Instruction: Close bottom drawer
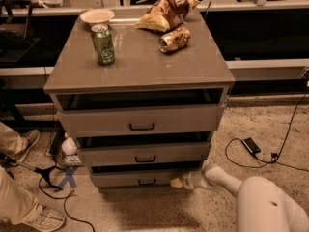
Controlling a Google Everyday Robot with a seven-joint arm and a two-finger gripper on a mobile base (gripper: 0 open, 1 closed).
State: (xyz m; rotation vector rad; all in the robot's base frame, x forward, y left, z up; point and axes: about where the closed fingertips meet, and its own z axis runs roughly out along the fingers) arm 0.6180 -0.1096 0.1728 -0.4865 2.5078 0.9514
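The bottom drawer is the lowest of three grey-beige drawers in the cabinet, with a narrow front and a small dark bar handle. Its front sits only slightly out from the cabinet, with a dark gap above it. My gripper reaches in from the lower right on a white arm and its tip is just off the right part of the bottom drawer's front.
The top drawer and the middle drawer stand partly out. On the cabinet top are a green can, a bowl, a chip bag and a tipped can. Cables and a black adapter lie right; a person's legs are left.
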